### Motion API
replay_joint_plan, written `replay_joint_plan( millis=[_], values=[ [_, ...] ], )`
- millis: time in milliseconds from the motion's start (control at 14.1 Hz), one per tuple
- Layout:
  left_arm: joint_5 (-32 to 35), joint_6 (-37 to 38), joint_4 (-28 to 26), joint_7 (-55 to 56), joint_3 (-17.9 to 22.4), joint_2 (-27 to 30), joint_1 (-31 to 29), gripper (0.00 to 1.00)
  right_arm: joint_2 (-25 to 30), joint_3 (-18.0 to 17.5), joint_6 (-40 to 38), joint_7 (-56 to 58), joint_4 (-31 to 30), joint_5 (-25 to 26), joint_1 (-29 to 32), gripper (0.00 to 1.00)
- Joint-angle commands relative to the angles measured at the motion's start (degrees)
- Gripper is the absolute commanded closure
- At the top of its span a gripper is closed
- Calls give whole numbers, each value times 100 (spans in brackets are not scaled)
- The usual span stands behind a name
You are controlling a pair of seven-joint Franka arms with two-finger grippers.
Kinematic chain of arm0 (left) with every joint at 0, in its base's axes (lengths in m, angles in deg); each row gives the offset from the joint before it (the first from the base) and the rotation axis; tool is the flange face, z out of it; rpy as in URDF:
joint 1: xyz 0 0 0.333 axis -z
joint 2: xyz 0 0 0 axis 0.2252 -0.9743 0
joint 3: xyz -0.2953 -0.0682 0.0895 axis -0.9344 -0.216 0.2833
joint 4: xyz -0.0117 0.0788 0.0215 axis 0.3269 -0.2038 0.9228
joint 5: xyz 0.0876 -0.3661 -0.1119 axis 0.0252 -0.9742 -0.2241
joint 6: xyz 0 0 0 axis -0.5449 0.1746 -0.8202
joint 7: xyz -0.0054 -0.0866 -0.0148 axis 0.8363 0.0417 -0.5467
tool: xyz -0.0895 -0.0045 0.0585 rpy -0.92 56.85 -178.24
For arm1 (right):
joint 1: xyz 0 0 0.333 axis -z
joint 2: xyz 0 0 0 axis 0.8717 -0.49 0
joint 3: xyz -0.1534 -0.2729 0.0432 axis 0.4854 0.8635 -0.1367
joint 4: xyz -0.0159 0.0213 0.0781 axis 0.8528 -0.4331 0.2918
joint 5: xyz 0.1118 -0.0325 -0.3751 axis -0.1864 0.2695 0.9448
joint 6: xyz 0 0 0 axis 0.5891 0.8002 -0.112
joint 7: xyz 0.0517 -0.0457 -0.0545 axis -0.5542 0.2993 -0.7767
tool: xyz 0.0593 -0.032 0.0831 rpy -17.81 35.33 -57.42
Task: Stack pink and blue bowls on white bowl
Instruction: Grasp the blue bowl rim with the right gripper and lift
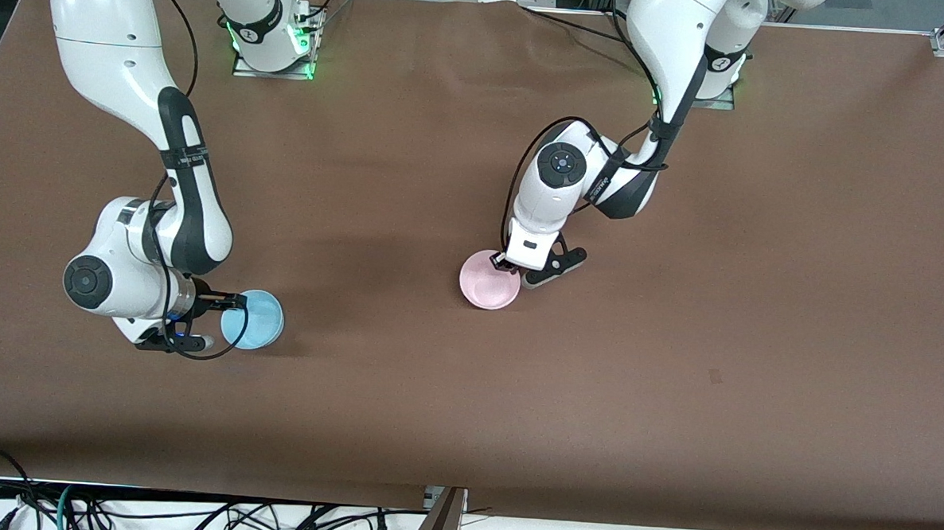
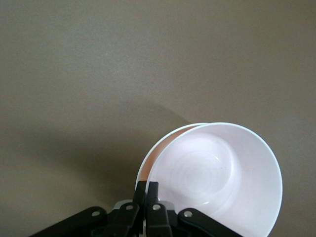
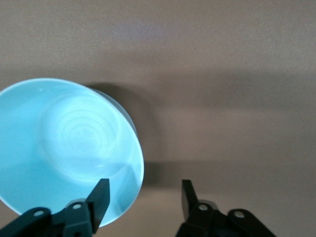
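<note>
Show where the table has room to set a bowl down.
Bare table between blue bowl and pink bowl, nearer the camera than both, and toward the left arm's end. Crowded at each bowl, where the right pincer and left pincer sit.

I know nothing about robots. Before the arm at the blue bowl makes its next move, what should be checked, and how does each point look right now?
1. Blue bowl rim sits between the right gripper's fingers: ok.
2. Right gripper clamped on that rim: not ok, fingers stand apart.
3. Left gripper shut on the pink bowl's rim: ok.
4. White bowl seated under the pink bowl: cannot tell, only a pale rim shows beneath it.
5. Way from blue bowl to pink bowl free of other things: ok.
</note>
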Motion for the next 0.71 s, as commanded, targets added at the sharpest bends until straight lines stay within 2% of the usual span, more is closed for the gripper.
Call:
replay_joint_plan(
  millis=[0,71,425,495,637],
  values=[
    [64,-160,18,170,46,-60,38,100,-8,-37,1,152,80,-122,54,44],
    [64,-160,27,179,46,-51,20,100,-25,-46,1,144,89,-122,54,48],
    [37,-152,71,179,55,28,-111,75,-122,-46,-8,100,264,-131,45,87],
    [37,-143,132,170,55,37,-138,65,-114,-46,-34,91,282,-140,45,93],
    [37,-108,159,144,55,124,-190,63,-105,-46,-174,30,483,-157,45,99]
  ],
)
